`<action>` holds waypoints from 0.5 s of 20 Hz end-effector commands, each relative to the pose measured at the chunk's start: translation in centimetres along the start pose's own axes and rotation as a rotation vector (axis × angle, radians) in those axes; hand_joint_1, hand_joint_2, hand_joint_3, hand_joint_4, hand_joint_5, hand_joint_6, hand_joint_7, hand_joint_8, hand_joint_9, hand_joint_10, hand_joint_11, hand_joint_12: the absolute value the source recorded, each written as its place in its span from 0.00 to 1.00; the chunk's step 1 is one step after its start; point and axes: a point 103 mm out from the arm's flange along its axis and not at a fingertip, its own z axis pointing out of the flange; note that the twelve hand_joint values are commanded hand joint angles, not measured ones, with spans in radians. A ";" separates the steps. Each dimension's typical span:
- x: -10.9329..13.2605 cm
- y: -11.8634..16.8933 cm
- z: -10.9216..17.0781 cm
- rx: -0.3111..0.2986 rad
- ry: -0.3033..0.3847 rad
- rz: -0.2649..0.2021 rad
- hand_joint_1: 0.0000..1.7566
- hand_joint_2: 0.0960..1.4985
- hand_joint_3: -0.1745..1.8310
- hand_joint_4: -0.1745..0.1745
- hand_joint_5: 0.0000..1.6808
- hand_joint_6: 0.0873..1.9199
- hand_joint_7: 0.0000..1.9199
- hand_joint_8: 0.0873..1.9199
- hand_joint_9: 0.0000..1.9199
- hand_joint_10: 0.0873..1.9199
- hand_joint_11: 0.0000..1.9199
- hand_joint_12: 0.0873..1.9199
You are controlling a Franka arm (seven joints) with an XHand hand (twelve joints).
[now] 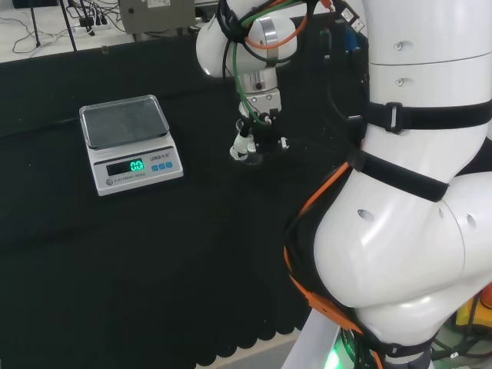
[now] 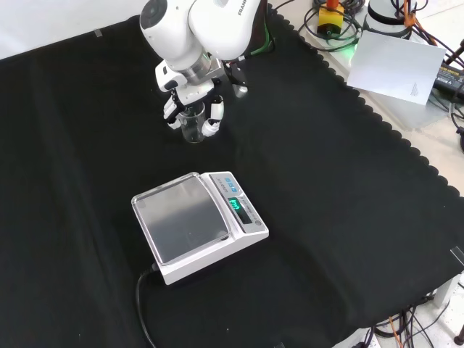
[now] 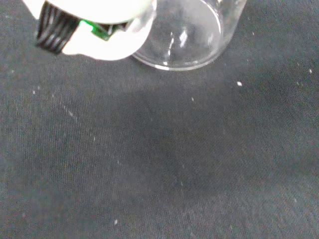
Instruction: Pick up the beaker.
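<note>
A small clear glass beaker (image 2: pixel 193 127) stands upright on the black cloth in the front view, beyond the scale. The black and white hand (image 2: pixel 190 101) comes down on it from above, with white fingertips (image 2: pixel 212 127) curled on both sides of the glass. In the wrist view a fingertip (image 3: pixel 99 35) lies against the beaker (image 3: pixel 184 40), whose round base shows over the cloth; I cannot tell whether it touches the cloth. In the head view the hand (image 1: pixel 254 137) hangs to the right of the scale with its fingers pointing down; the beaker is hard to make out there.
A white digital scale (image 2: pixel 196 225) with a lit green display and a bare pan sits in the middle of the cloth; it shows at the left in the head view (image 1: pixel 131 142). Its cable (image 2: pixel 141 304) runs toward the front edge. Beyond the cloth's scalloped edge, a white sheet (image 2: pixel 395 65) lies at the upper right.
</note>
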 end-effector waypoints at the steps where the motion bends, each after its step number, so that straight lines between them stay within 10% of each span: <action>1: -0.5 0.5 0.2 -0.061 -0.002 0.024 0.68 0.49 0.42 0.27 0.54 0.59 0.44 0.66 0.60 0.55 0.67 0.37; 4: -0.6 0.2 -1.0 -0.082 -0.002 0.023 0.69 0.48 0.45 0.54 0.57 0.61 0.49 0.67 0.62 0.57 0.66 0.38; 10: -0.7 -1.0 -5.7 -0.149 -0.013 0.017 0.70 0.46 0.49 0.57 0.57 0.62 0.51 0.68 0.63 0.58 0.65 0.40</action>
